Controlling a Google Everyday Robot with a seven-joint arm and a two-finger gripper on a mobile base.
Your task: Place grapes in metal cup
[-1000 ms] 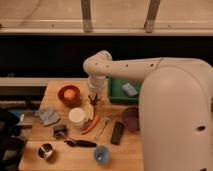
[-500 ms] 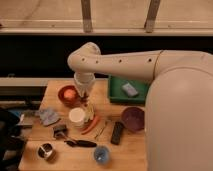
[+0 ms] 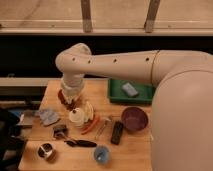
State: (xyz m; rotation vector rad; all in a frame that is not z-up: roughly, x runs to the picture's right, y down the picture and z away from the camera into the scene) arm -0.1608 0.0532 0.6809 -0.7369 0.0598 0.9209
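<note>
The grapes (image 3: 60, 131) are a small dark lump hanging from my gripper, left of centre. The metal cup (image 3: 46, 151) stands at the front left corner, shiny with a dark inside. My gripper (image 3: 71, 102) hangs below the white wrist at the back left. It is shut, just over the red bowl (image 3: 63, 96). It is right above the grapes and well behind the metal cup. I see the grapes held in it.
A white cup (image 3: 76, 117) and an orange carrot (image 3: 90, 125) lie just in front of the gripper. A blue cup (image 3: 101, 155), black remote (image 3: 116, 132), purple bowl (image 3: 134, 119), green tray (image 3: 131, 92), grey cloth (image 3: 48, 116) and dark utensil (image 3: 80, 143) also sit on the table.
The arm has swung left, carrying the gripper from above the white cup toward the red bowl. The grapes have moved with it; the other objects on the table have not moved.
</note>
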